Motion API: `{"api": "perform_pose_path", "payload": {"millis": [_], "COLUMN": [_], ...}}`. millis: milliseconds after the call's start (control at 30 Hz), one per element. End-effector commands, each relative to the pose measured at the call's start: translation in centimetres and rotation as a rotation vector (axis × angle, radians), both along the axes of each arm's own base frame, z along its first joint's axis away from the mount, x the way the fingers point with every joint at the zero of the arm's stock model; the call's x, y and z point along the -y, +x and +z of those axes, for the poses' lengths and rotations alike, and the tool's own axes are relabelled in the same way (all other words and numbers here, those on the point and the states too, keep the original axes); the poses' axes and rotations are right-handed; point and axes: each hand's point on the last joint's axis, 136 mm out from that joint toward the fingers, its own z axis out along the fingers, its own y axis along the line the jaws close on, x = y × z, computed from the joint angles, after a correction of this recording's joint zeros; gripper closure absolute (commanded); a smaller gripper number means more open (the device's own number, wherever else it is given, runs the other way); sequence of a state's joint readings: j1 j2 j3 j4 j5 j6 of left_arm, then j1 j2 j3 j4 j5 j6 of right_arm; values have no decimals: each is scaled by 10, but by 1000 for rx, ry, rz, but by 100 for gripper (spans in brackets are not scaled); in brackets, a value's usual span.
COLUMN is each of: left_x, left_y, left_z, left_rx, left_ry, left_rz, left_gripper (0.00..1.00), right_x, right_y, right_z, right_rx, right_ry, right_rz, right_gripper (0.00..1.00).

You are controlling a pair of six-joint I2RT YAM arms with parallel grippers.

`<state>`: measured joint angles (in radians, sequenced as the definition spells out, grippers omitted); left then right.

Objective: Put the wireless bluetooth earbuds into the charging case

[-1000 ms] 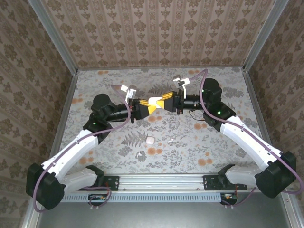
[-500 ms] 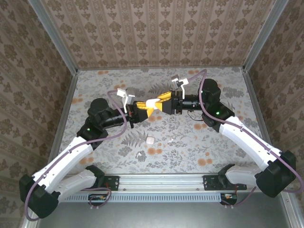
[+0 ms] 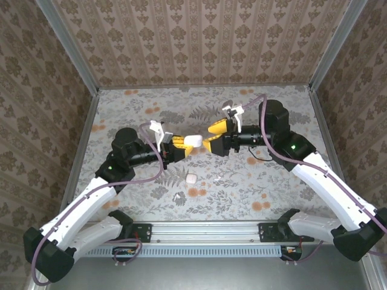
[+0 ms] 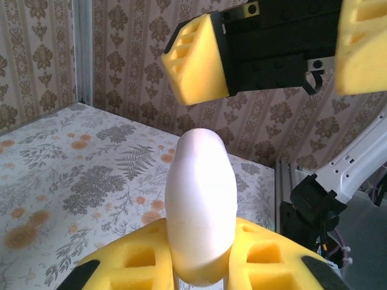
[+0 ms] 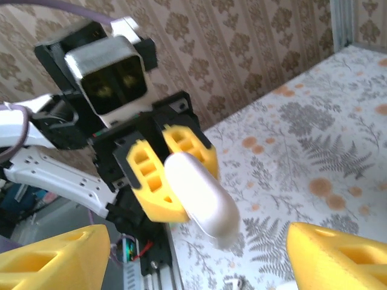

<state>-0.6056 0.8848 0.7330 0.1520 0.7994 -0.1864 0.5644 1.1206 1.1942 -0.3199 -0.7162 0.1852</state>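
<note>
The charging case (image 3: 193,141) is a glossy white pebble with its lid closed, held above the table. My left gripper (image 3: 184,146) is shut on its lower end, and the yellow pads (image 4: 130,263) press both sides of the case (image 4: 201,199). My right gripper (image 3: 215,136) stands open just right of the case, not touching it. From the right wrist the case (image 5: 202,196) points toward my right gripper (image 5: 196,266), whose fingers (image 5: 54,260) stand wide apart. A small white earbud-like piece (image 3: 179,197) lies on the table below.
A squarer white piece (image 3: 191,179) lies on the floral table between the arms. Another small white bit (image 5: 233,283) shows at the bottom edge of the right wrist view. Metal-framed patterned walls (image 3: 199,42) close the back and sides.
My right gripper opened, let go of the case and drew back to the right. The left gripper kept the case and shifted slightly toward the near side.
</note>
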Motion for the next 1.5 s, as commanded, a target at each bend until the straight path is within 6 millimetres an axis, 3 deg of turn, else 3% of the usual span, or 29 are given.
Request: {"api": "perform_pose_path", "payload": {"millis": [0,233,433,1033,1467], "left_x": [-3,-4,-4,-5,-7], "left_y": [-13,-13,-15,-22,-20], "left_z": [10,6,4,3,4], "left_rx": [64,41,29,32,46], "left_ry": [-51,-70,-82,-75,-71], "left_rz": [-69,-91,-100,-122,-97], "left_gripper": [100,100,100,100,100], "right_x": [-2,-22,-28,-15,-21], "right_y": [-1,-5,1,38,48], "right_z": [-18,-23,-30,-33,-36], "right_rx": [-3,-36,-55,-96,-126], "right_ry": [-70,-88,-110,-157,-151], "right_rz": [-2,69,76,-55,-41], "right_gripper": [23,23,24,25,25]}}
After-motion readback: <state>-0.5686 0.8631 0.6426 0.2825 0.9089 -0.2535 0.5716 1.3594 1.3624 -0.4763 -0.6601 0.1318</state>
